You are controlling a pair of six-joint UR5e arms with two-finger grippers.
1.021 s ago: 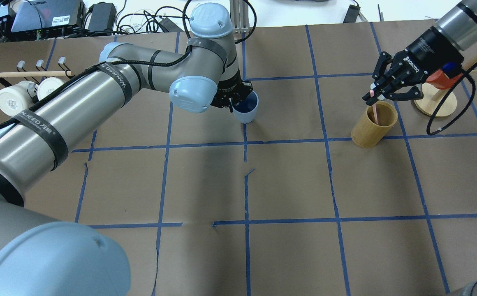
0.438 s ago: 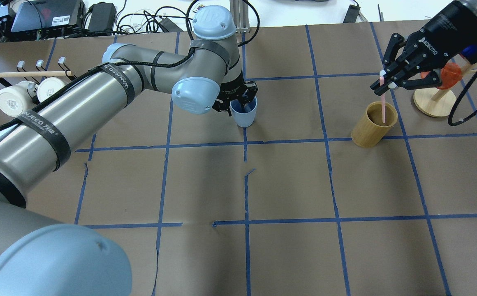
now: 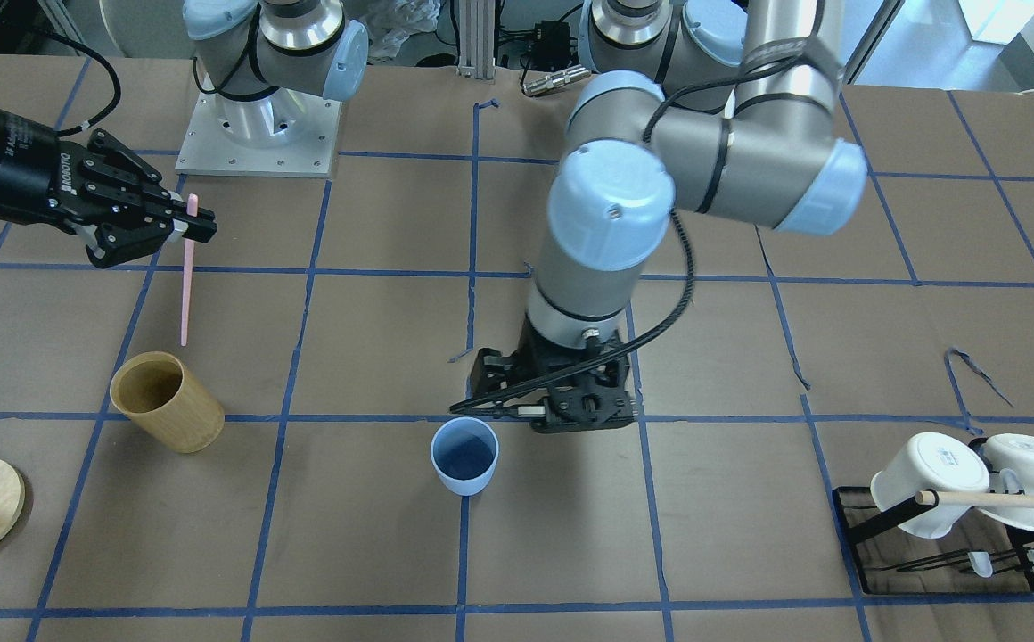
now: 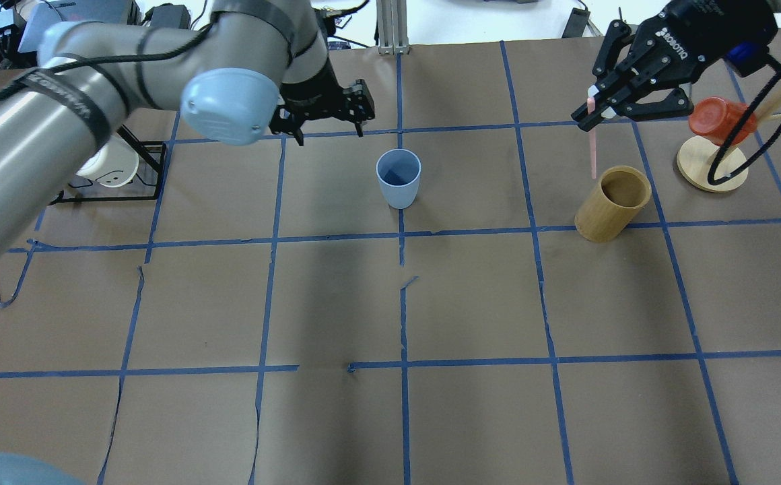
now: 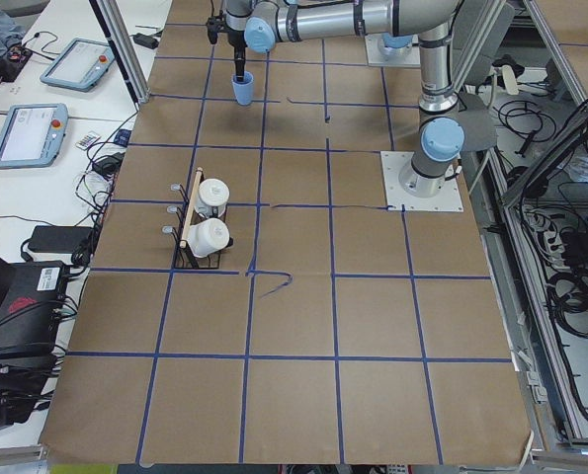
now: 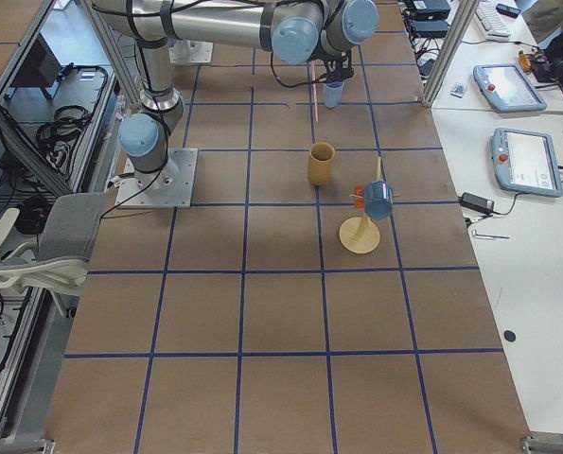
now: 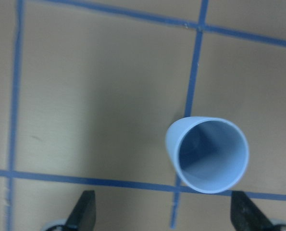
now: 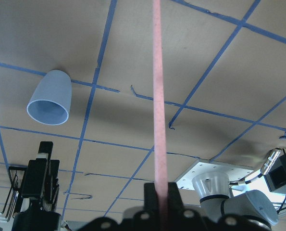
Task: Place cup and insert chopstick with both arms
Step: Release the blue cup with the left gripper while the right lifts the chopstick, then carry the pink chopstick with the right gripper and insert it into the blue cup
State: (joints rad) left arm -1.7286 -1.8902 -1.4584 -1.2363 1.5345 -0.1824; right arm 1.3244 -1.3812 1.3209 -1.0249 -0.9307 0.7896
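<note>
The light blue cup stands upright and empty on a blue tape line; it also shows in the front view and in the left wrist view. My left gripper is open and empty, raised above the table just beside the cup, apart from it. My right gripper is shut on the top of the pink chopstick, which hangs upright with its tip clear above the tan wooden holder. The right wrist view shows the chopstick and the cup far off.
A black rack with white mugs and a wooden rod stands at the table's left end. A round wooden stand with an orange-red cup stands right of the holder. Blue tape lines divide the brown table.
My left gripper let go of the cup, opened and rose away from it. My right gripper lifted the chopstick out of the wooden holder and shifted toward the table's middle.
</note>
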